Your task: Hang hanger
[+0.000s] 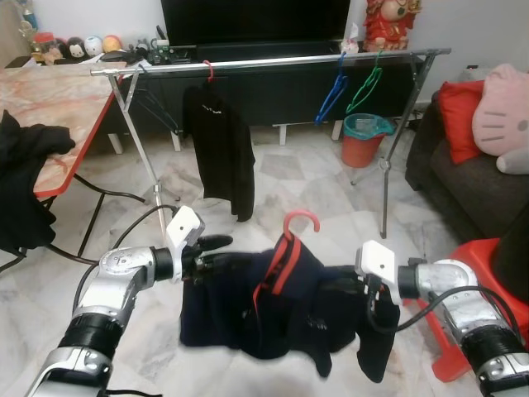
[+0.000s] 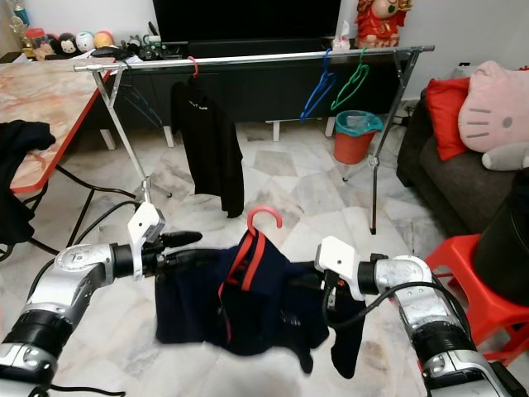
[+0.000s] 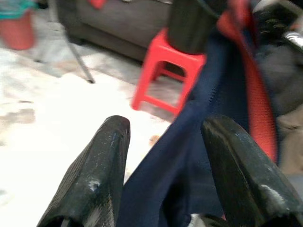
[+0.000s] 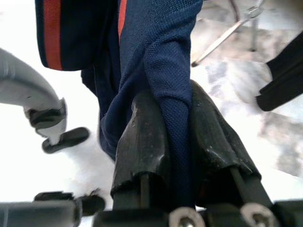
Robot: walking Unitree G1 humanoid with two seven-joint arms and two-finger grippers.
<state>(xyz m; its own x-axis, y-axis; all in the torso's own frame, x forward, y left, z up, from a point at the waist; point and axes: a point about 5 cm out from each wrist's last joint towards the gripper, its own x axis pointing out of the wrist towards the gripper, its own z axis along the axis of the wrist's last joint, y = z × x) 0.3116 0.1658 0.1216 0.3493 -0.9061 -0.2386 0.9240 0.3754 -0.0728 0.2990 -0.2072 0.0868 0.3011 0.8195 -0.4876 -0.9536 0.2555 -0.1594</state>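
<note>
Fingers of your right gripper are clamped on a fold of the navy garment, the cloth pinched tight between the two black pads. Your left gripper has its fingers spread apart, with the garment's edge lying in the gap between them; you cannot tell from the wrist view whether either pad touches the cloth.

Your navy garment, trimmed with a red stripe, hangs stretched between both grippers above the marble floor, draped on a red hanger whose hook stands up above the collar.

Beyond it stands the drying rack, its silver rail crossing in front of the TV stand. On that rail a black shirt hangs from a red hanger, and further right hang a bare blue hanger and a bare green hanger. A red stool sits by your right arm, just beside the dark sofa.
</note>
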